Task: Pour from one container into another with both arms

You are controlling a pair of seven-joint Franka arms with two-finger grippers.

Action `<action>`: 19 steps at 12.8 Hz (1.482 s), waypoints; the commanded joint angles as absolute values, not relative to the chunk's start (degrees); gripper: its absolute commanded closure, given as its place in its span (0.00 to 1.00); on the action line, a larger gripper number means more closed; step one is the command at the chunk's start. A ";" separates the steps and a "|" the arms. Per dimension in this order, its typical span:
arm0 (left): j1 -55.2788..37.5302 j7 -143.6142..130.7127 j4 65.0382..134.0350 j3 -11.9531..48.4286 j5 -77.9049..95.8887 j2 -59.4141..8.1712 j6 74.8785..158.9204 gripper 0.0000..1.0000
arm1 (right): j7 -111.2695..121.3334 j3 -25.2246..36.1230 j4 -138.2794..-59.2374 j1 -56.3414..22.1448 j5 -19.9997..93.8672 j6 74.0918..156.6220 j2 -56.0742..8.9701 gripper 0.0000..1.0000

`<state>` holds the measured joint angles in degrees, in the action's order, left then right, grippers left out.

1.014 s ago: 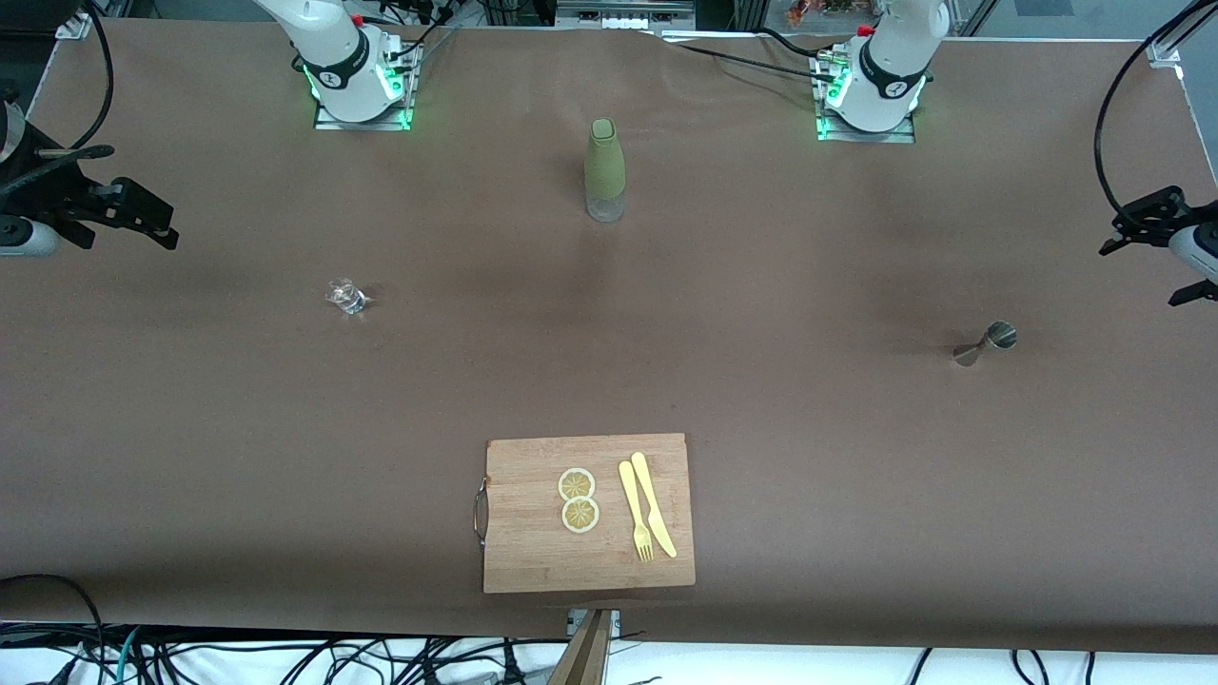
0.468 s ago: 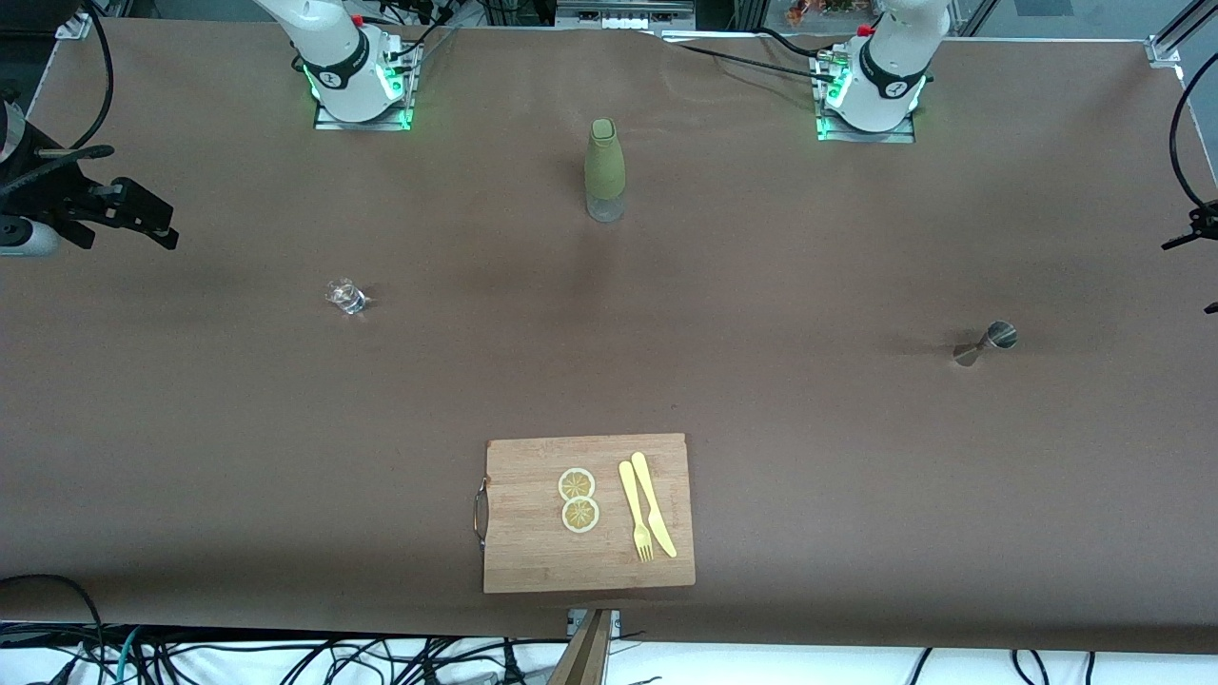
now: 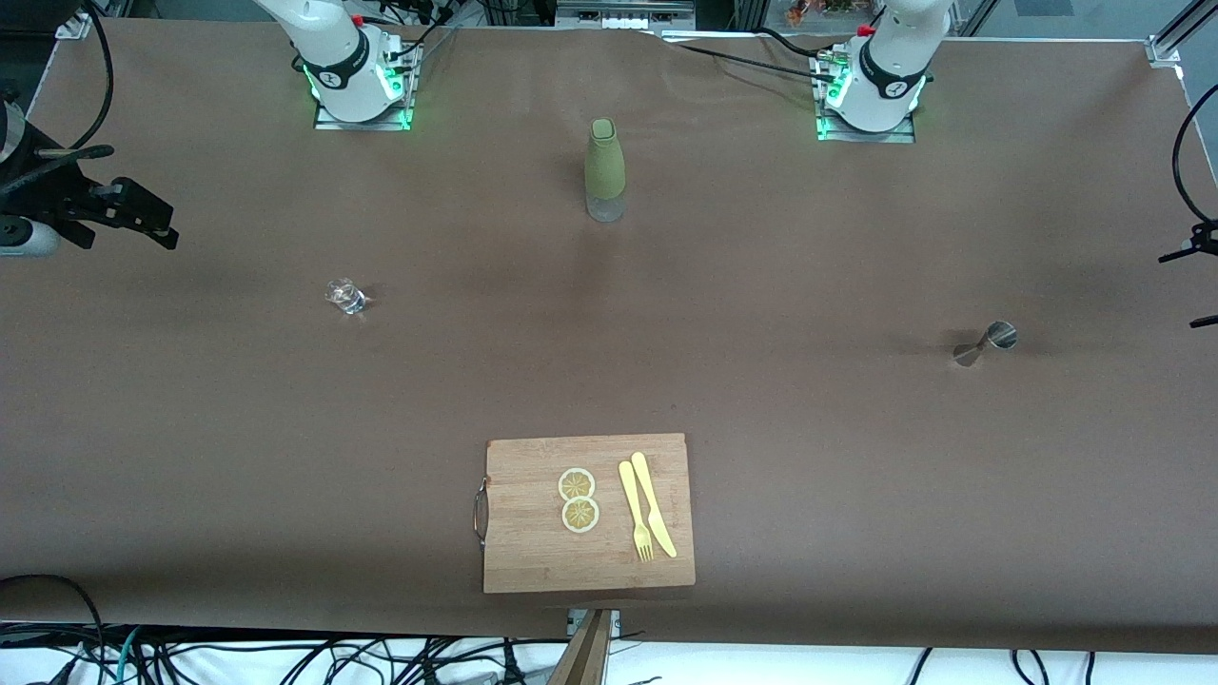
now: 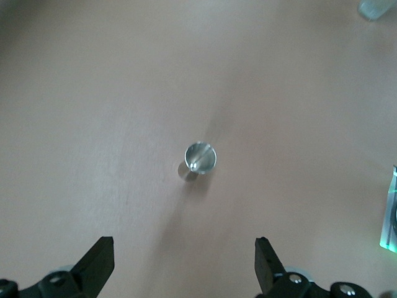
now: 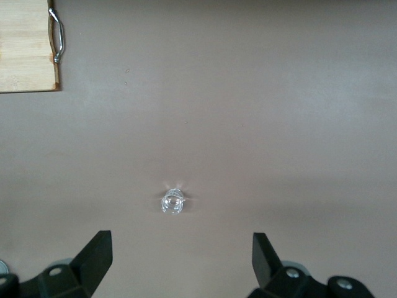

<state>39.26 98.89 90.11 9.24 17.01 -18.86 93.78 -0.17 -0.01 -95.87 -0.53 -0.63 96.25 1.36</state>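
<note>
Left hand (image 4: 184,270): fingers spread, empty, high over steel jigger (image 4: 200,159), upright on surface (image 3: 761,381) toward left arm's end. Right hand (image 5: 181,266): fingers spread, empty, above clear glass cup (image 5: 172,202), upright toward right arm's end, well apart from jigger

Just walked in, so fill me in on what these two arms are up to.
Nothing is held yet. The right gripper hangs open above the tiny clear glass cup, toward the right arm's end of the table. The left gripper hangs open above the small steel jigger, toward the left arm's end. Both containers stand on the table, untouched.
</note>
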 commanded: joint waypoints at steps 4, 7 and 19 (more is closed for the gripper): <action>45.18 112.41 87.89 10.02 26.19 -29.43 91.93 0.00 | 1.22 0.09 -95.80 -0.62 -1.05 95.19 1.06 0.00; 44.47 112.67 87.72 10.37 26.63 -33.39 92.02 0.00 | 14.44 0.09 -95.63 -0.26 -0.97 95.10 -2.09 0.00; 43.33 127.87 87.80 10.37 34.88 -46.57 96.32 0.00 | 74.93 2.46 -95.98 8.70 18.97 93.60 -17.57 0.00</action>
